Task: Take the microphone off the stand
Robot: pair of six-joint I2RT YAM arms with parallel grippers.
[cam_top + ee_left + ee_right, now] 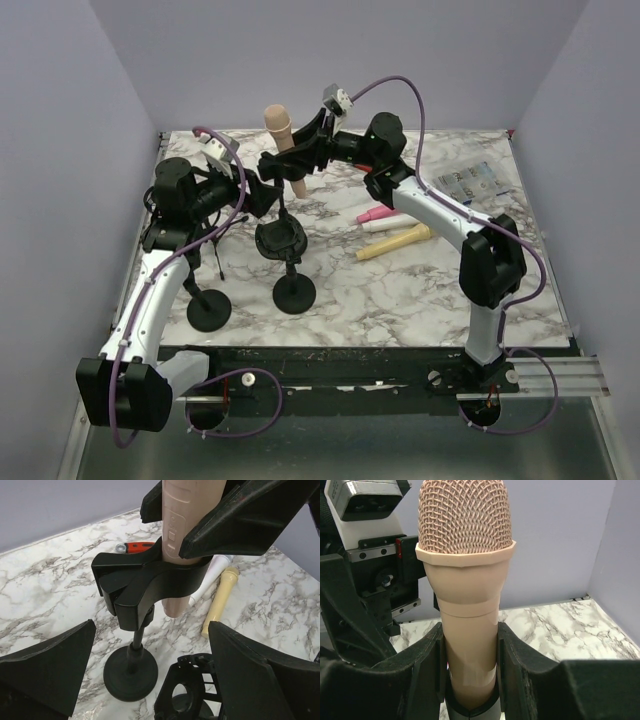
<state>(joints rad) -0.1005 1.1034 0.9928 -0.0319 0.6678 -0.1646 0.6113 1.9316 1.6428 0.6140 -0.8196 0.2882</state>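
Right end effector (pixel 470 665): your grip is on the microphone (pixel 464 555), seated in stand (pixel 131 670) | left end effector (pixel 150 652): open, near stand

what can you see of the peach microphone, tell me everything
The microphone is peach all over: a rounded mesh grille, a flared collar beneath it, then a smooth, plastic-looking body with a faint embossed panel. It stands nearly upright, head up. Its lower body is seated in the black stand clip, with the tail poking out below. The right gripper is shut on the body just above the clip, one finger on each side.
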